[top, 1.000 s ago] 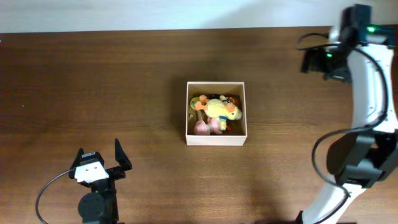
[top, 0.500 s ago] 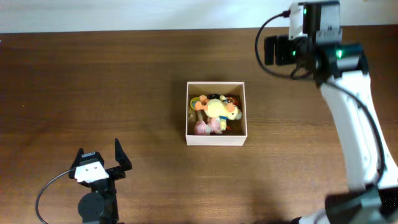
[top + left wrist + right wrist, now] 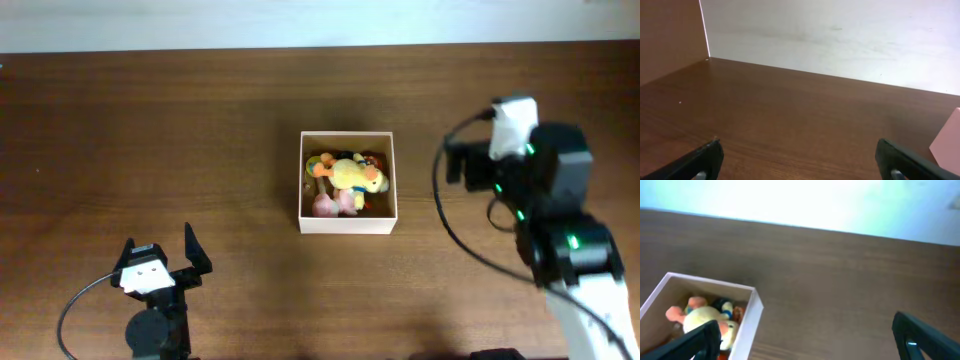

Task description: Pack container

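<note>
Fingers on the right (image 3: 927, 337), spread and empty, are swinging toward the near edge, right of the box (image 3: 348, 224), seemingly packed with toys (image 3: 350, 175). Left fingers (image 3: 702, 159) are resting open.

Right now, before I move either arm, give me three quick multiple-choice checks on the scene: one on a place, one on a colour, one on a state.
1. Where on the table is the box? A) middle B) far-left edge C) near-right corner
2. What colour is the biggest toy in it? A) blue B) yellow C) green
3. The left gripper is: A) shut on a toy B) open and empty C) shut and empty

Answers: 1 A, the overhead view shows it centred; 2 B, it is plainly yellow; 3 B, its fingers stand wide apart with only table between them.
</note>
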### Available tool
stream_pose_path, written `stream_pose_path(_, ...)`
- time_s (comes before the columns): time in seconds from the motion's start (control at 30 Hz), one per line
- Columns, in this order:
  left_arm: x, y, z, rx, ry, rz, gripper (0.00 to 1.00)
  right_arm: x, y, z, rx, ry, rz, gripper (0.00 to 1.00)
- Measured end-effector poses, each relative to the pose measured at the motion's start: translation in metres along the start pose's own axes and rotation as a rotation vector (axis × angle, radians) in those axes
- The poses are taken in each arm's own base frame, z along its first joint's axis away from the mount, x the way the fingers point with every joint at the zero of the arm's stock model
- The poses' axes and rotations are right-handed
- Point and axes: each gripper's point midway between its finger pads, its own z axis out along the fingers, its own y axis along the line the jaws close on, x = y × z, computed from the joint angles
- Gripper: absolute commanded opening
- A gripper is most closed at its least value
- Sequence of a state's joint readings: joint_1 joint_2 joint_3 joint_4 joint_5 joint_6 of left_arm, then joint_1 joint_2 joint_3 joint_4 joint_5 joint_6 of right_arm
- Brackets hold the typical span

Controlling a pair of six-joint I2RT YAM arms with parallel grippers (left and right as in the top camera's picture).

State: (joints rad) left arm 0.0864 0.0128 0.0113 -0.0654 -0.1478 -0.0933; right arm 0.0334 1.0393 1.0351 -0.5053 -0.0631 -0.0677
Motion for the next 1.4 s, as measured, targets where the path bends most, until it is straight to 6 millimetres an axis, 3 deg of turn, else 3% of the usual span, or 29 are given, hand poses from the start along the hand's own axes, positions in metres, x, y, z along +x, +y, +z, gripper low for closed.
stream_pose_path(0.13,0.000,0.000,0.000,0.002,0.000,0.000,0.99,0.021,-0.009,-0.016,0.009,-0.070,0.021,0.99)
stream_pose_path(0.33,0.000,0.000,0.000,0.002,0.000,0.000,0.99,0.052,0.001,-0.031,-0.010,-0.227,-0.002,0.99)
stream_pose_path(0.67,0.000,0.000,0.000,0.002,0.000,0.000,0.99,0.123,0.014,-0.035,-0.022,-0.349,-0.029,0.99)
stream_pose_path(1.07,0.000,0.000,0.000,0.002,0.000,0.000,0.99,0.164,0.018,-0.021,-0.028,-0.362,-0.033,0.99)
stream_pose_path(1.4,0.000,0.000,0.000,0.002,0.000,0.000,0.99,0.164,0.013,-0.021,0.003,-0.364,-0.029,0.99)
